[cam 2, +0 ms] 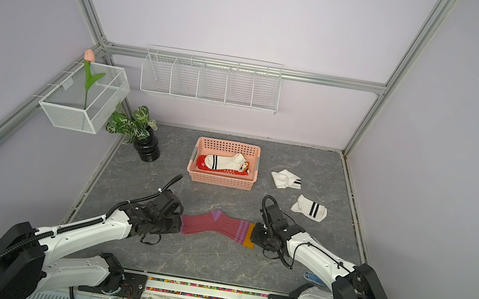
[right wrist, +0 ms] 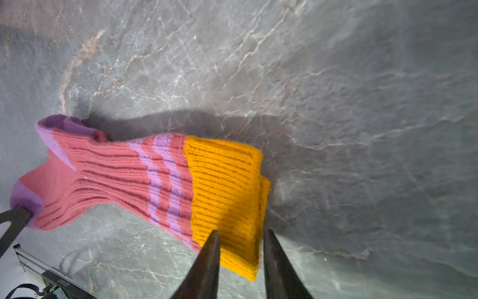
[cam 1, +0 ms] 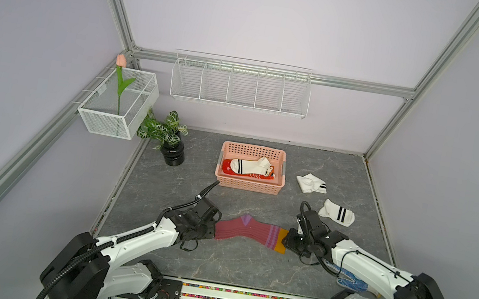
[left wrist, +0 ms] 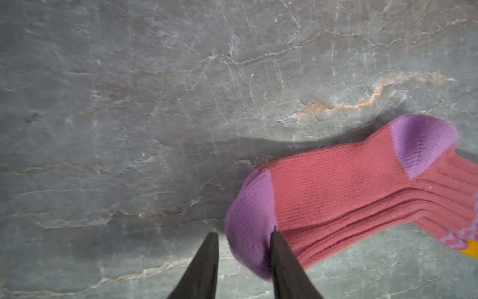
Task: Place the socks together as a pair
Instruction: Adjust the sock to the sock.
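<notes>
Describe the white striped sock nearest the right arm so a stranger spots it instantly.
Find the pink basket toward the back of the grey table. Two white socks lie loose to its right; the wanted sock is the one nearer the front. It lies flat with two black stripes across its middle, while its neighbour is crumpled.

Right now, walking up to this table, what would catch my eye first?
Most striking are the maroon socks with purple toes and mustard cuffs, stretched across the front middle of the table, with the left pincer at the toe end and the right pincer at the cuff end. Behind them a pink basket holds a red sock and a white striped sock; two more white socks lie to its right.
</notes>
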You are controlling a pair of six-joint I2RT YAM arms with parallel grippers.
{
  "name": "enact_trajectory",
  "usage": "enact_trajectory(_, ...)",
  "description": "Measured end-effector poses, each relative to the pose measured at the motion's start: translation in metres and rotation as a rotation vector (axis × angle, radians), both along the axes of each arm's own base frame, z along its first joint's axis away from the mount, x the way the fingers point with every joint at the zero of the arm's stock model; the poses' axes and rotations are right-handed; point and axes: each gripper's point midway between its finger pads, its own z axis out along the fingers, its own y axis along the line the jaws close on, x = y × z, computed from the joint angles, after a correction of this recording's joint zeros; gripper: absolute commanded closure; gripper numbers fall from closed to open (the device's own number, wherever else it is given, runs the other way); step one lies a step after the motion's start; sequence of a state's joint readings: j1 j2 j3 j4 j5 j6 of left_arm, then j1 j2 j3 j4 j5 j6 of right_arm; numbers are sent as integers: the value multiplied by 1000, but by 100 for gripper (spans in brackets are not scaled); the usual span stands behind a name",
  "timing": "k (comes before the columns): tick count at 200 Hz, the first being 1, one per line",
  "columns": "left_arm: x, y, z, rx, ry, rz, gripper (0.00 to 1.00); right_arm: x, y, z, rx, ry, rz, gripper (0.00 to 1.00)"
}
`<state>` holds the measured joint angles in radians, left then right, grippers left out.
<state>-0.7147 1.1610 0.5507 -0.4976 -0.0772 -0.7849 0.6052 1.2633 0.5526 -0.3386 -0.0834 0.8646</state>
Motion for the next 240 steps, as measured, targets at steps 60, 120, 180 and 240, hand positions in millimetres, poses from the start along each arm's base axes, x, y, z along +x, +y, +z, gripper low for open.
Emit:
enact_trajectory(60,0,0,0,-3,1,6,69,0,2,-1,0,1,4,93)
enact_trajectory(120,0,3,-3,10,4,20,81,1,4,19,25,-34,-6,93)
enact_trajectory(180,0,10,-14,57,23,46,94,-5,13,37,100,-33,-28,93)
enact_trajectory(240,1,12,-16,74,26,53,100,-11,8,28,63,11,-33,90)
